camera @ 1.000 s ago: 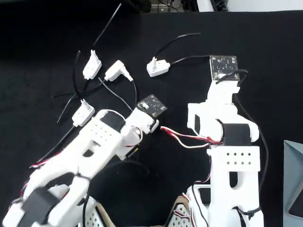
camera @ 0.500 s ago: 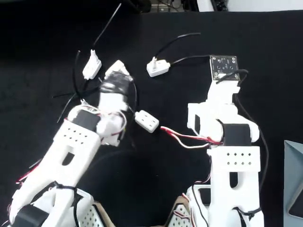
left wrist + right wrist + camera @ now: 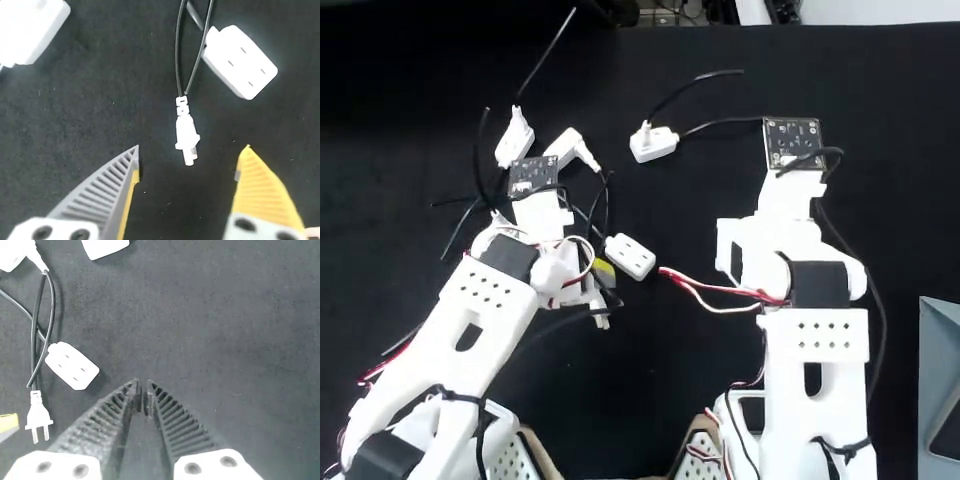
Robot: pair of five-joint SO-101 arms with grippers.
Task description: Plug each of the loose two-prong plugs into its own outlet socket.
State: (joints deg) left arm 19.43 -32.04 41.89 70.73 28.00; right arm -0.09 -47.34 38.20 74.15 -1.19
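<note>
A small white two-prong plug [image 3: 187,135] on a thin black cable lies on the black table, below the spread fingers of my left gripper [image 3: 192,150], which is open and not touching it. A white outlet block [image 3: 240,62] sits just beyond the plug; both the outlet block [image 3: 630,256] and the plug [image 3: 603,312] lie beside the left arm. My right gripper [image 3: 143,386] is shut on nothing, over bare table to the right of the outlet block [image 3: 72,365] and the plug [image 3: 39,420].
Three more white plug bodies [image 3: 515,140] [image 3: 570,150] [image 3: 653,142] with black cables lie farther back. The right arm [image 3: 800,280] stands at centre right. A grey bin [image 3: 945,380] is at the right edge.
The left arm turned its gripper almost in place, then raised and opened it over the loose plug. The right arm has not moved.
</note>
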